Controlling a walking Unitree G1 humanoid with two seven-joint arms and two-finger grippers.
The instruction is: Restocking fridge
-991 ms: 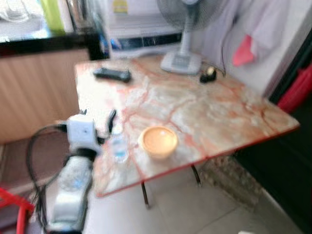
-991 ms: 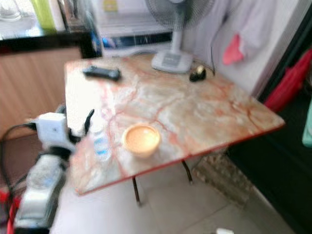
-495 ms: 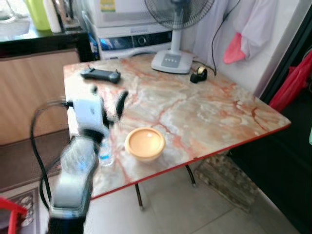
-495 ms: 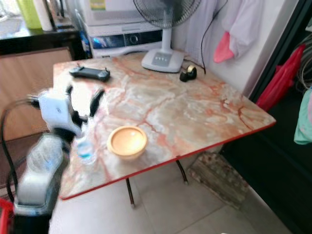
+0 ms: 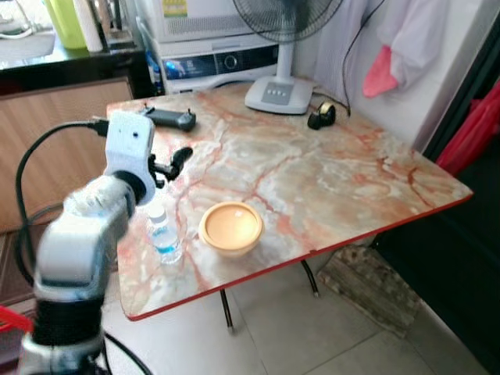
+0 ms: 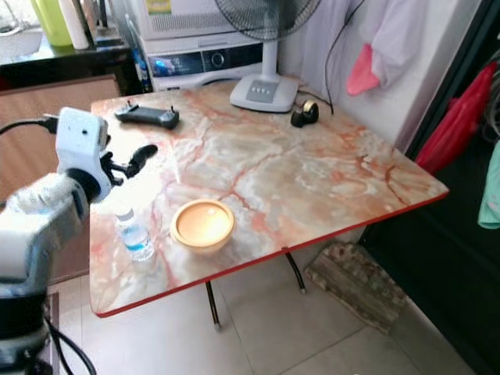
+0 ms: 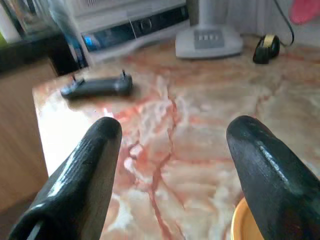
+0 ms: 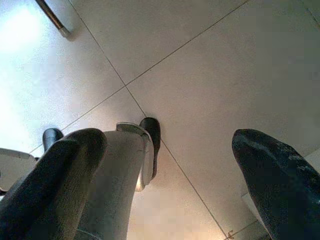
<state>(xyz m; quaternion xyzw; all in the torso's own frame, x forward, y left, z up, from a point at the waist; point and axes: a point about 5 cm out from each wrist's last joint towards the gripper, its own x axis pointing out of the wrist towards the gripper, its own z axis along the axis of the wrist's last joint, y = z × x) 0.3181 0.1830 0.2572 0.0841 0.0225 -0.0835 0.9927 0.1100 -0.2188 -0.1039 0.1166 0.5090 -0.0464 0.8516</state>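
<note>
Your left gripper [image 5: 173, 162] hangs released over the marble table [image 5: 328, 180], its two black fingers [image 7: 85, 175] spread wide with nothing between them. The small water bottle [image 5: 163, 238], which I take to be the item bound for the fridge, stands upright below and just behind the fingertips, closer to the wrist than to the tips, near the table's front edge. Just beside it, on the side away from the arm, sits the orange bowl [image 5: 230, 227]; its rim shows at one fingertip in the left wrist view.

The main risk is that you are aimed past the bottle. The wrist camera looks out over bare marble toward the black remote [image 7: 96, 86], the fan base [image 7: 209, 41] and the tape dispenser [image 7: 263, 47] well beyond the fingers, so a straight descent from here would close on nothing or come down on the bottle's cap. A light, narrow bottle like this probably tips easily, and with the edge so near, a nudge from the forearm could roll it to the floor.

Pulling back too wide brings the other hazard: the outer finger may catch the bowl and shove it into the bottle.

How much water it holds is hard to tell at this size, so judge its steadiness cautiously.

Your right gripper [image 8: 165, 175] hangs idle, released, above the tiled floor [image 8: 210, 75].
</note>
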